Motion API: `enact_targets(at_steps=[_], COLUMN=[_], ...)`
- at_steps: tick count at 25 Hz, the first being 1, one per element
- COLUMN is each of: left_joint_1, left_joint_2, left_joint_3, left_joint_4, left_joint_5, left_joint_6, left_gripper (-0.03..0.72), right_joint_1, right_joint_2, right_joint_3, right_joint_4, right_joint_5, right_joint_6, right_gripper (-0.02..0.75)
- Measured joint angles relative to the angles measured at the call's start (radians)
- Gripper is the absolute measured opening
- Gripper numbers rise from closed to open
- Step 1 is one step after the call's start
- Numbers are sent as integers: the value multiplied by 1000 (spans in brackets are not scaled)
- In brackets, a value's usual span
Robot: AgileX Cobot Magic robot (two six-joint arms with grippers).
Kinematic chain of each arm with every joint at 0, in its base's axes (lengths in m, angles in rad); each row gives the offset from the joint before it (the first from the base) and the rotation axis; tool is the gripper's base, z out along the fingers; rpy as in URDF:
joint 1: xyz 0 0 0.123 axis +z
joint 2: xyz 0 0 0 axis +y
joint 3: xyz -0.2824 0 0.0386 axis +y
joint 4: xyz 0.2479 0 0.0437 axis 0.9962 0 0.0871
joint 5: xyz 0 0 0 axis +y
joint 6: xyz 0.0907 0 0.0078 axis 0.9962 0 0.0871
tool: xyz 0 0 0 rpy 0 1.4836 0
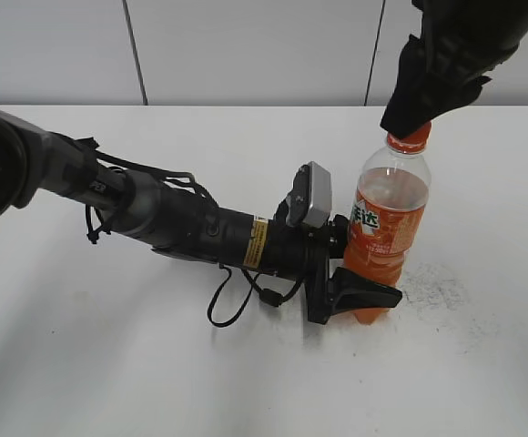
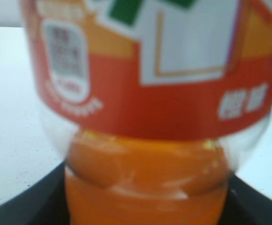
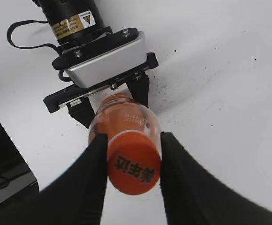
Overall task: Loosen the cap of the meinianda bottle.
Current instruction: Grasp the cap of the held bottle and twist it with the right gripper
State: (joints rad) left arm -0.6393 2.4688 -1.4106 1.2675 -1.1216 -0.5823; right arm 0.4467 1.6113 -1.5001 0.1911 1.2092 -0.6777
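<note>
The meinianda bottle (image 1: 387, 228) stands upright on the white table, filled with orange drink, with an orange label. My left gripper (image 1: 360, 291) is shut on its lower body; in the left wrist view the bottle (image 2: 150, 154) fills the frame, blurred, with the black jaws at both lower corners. My right gripper (image 1: 411, 123) comes down from above and is shut on the orange cap (image 3: 134, 168). In the right wrist view the two black fingers press both sides of the cap, whose top bears dark printed characters. In the exterior view only a sliver of the cap (image 1: 411, 138) shows under the fingers.
The left arm (image 1: 173, 223) lies low across the table from the left, with a loose black cable (image 1: 237, 300) beside it. Dark scuff specks (image 1: 437, 287) mark the table right of the bottle. A dark object (image 3: 2, 173) sits at the left edge of the right wrist view.
</note>
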Motion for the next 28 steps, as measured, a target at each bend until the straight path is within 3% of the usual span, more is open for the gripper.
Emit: enact_targets(at_steps=[2, 5, 6, 9, 14, 19, 28], left_joint_1=[0, 0, 0, 0, 0, 0, 0], left_joint_2=[0, 0, 0, 0, 0, 0, 0], left_joint_3=[0, 0, 0, 0, 0, 0, 0], left_joint_4=[0, -1, -1, -1, -1, -1, -1], left_joint_5=[0, -1, -1, -1, -1, -1, -1], left_joint_6=[-1, -2, -2, -2, -2, -2, -2], left_gripper=[515, 515, 515, 512, 504, 499, 499], right_joint_1=[0, 0, 0, 0, 0, 0, 0], right_joint_2=[0, 0, 0, 0, 0, 0, 15], right_joint_3=[0, 0, 0, 0, 0, 0, 0], right_joint_4=[-1, -4, -6, -6, -8, -9, -28], right_joint_5=[2, 2, 2, 3, 3, 3, 4], right_joint_6=[43, 134, 192, 408, 746, 788, 776], right_gripper=[303, 438, 494, 559, 515, 413, 389])
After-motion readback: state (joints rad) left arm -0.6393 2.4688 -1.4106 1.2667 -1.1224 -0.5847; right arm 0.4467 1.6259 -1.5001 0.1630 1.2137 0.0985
